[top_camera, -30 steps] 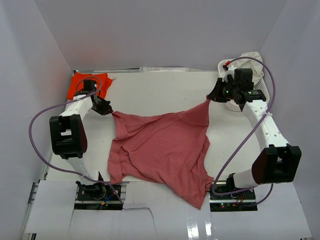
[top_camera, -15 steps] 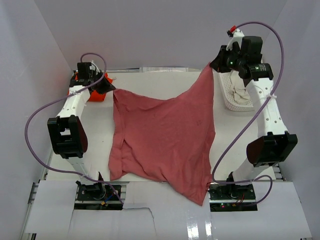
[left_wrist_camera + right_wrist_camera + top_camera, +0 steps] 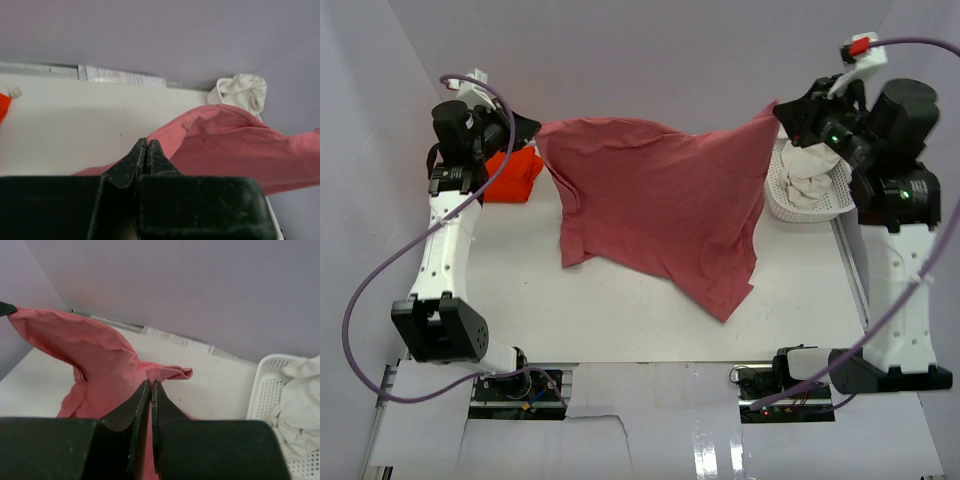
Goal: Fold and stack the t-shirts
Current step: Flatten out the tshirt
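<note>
Now we seem to be spreading the rose shirt (image 3: 660, 210), which hangs across the upper middle of the frame. Our left end effector (image 3: 534, 130) and right end effector (image 3: 782, 110) are each clamped on a top corner. Next we should lay it flat on the white tabletop (image 3: 570, 320), between the orange shirt (image 3: 515, 175) upper left and the basket (image 3: 840, 205) upper right.

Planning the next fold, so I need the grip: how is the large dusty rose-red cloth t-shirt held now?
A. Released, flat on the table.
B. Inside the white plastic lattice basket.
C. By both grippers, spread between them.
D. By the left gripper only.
C: the left gripper and the right gripper are each shut on an upper corner of the large dusty rose-red cloth t-shirt, which hangs spread between them.
</note>
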You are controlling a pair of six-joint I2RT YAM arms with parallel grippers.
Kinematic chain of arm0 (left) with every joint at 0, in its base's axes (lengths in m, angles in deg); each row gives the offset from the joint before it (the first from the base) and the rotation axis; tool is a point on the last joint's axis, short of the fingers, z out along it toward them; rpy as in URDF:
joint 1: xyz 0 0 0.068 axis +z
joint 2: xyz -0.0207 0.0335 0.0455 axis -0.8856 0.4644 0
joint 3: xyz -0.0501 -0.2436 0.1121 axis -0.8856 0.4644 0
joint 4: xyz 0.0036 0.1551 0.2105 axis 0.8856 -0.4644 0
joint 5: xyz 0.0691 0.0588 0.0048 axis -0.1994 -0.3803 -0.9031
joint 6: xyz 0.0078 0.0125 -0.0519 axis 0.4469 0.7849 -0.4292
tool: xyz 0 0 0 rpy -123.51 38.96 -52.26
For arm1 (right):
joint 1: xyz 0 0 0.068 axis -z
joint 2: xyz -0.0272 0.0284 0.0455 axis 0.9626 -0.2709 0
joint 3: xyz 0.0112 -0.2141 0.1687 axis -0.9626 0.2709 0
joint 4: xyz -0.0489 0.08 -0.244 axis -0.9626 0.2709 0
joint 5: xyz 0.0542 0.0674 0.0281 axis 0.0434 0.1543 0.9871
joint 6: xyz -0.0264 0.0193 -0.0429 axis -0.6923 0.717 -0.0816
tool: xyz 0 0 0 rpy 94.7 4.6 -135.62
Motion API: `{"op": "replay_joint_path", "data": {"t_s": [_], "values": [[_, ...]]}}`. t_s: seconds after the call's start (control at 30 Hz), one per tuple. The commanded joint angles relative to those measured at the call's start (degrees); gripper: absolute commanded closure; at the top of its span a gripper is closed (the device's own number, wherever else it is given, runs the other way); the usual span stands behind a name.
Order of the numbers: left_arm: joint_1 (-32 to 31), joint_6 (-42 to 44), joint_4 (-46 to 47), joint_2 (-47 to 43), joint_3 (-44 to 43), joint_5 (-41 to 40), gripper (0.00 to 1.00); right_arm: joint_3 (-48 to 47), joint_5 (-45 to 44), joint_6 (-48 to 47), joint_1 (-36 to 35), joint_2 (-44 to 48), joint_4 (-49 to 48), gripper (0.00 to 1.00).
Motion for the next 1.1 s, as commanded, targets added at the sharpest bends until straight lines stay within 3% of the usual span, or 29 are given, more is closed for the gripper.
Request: {"op": "replay_joint_path", "data": {"t_s": [0.0,0.27,0.37,0.6,0.7,1.07], "values": [[0.2,1.8,4.9,-11.6,2.6,-6.0,1.0,-0.9,-1.1,-1.5,0.1,10.0,-3.4,0.92],[0.4,0.2,18.6,-31.4,17.0,-7.0,1.0,8.6,-2.5,-5.2,0.1,31.0,-10.0,0.92],[0.5,0.1,20.5,-35.9,20.6,-9.2,1.0,7.0,-5.4,-5.2,0.1,36.3,-9.4,0.92],[0.5,1.9,21.2,-42.2,22.8,-12.8,1.0,-0.8,-7.9,-7.7,0.0,39.2,-6.5,0.92],[0.5,1.9,21.6,-44.2,21.7,-12.9,1.0,-3.8,-8.1,-8.6,-0.1,39.9,-7.1,0.92],[0.3,2.0,14.3,-46.1,5.6,-15.8,1.0,-9.5,-8.5,-7.0,-0.7,42.1,-17.4,0.92]]}}
